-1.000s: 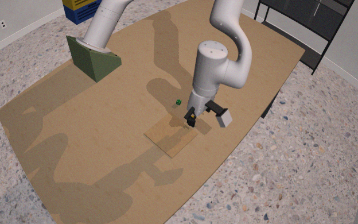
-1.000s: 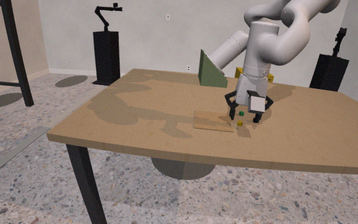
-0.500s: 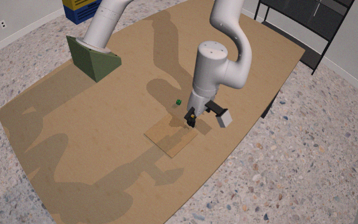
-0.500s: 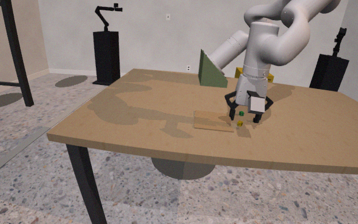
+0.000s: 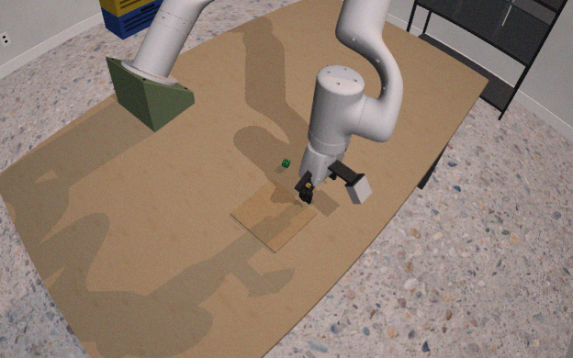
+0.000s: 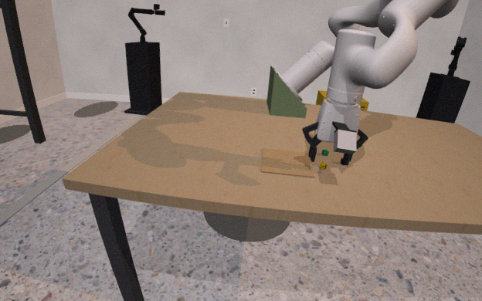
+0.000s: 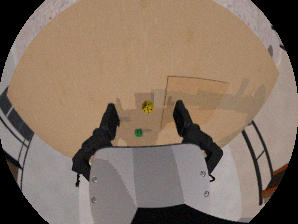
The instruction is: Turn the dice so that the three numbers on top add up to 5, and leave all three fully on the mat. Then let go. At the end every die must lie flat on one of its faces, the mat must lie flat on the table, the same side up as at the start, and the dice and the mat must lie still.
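Because all three dice must end on the mat (image 5: 274, 231) (image 6: 279, 166) (image 7: 197, 117), the wide-open fingers (image 5: 306, 195) (image 6: 312, 153) probably straddle for a grasp; in the exterior view, the yellow die (image 5: 308, 185) (image 6: 323, 166) (image 7: 147, 107) and green die (image 5: 286, 162) (image 6: 325, 153) (image 7: 139, 132) lie right of it.

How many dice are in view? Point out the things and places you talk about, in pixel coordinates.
2 clearly: a yellow cubic die (image 5: 308, 185) (image 6: 323, 166) (image 7: 147, 107) beside the tan mat (image 5: 258, 212) (image 6: 280, 160) (image 7: 200, 112), and a green cubic die (image 5: 286, 163) (image 6: 325, 153) (image 7: 139, 133) nearer the green mount (image 5: 136, 98) (image 6: 283, 102). A third may hide by the black fingers (image 5: 306, 195) (image 6: 313, 153).
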Robot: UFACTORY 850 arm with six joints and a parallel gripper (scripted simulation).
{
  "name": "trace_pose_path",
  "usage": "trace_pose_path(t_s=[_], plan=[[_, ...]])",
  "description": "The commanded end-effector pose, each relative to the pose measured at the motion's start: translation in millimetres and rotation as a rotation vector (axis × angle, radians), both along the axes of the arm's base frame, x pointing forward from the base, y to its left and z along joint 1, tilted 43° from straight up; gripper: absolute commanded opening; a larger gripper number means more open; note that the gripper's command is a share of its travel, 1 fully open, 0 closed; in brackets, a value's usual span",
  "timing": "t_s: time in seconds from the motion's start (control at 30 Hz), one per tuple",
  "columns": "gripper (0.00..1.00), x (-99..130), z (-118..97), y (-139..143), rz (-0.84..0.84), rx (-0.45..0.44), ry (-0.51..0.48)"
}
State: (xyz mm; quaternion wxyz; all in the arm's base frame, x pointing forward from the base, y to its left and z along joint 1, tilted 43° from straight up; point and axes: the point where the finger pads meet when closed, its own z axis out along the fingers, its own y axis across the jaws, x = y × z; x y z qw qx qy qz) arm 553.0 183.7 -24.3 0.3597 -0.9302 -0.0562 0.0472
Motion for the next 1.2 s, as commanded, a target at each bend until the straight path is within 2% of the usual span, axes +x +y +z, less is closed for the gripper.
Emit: trace_pose_path(t_s=[0.0,0.2,0.33,0.53,0.6,0.77,0.87,1.17], plan=[[1.00,0.9,0.6,-0.4,-0.001,0.000,-0.002],[1.00,0.5,0.7,-0.4,-0.001,0.000,-0.002],[1.00,-7.8,2.6,0.1,-0.001,0.000,-0.002],[1.00,-42.8,10.5,2.3,-0.001,0.000,-0.002],[1.00,-42.8,10.5,2.3,-0.001,0.000,-0.002],[1.00,-75.1,17.9,4.3,-0.001,0.000,-0.002],[1.00,-86.3,20.4,4.9,-0.001,0.000,-0.002],[1.00,-89.7,21.2,5.2,-0.001,0.000,-0.002]])
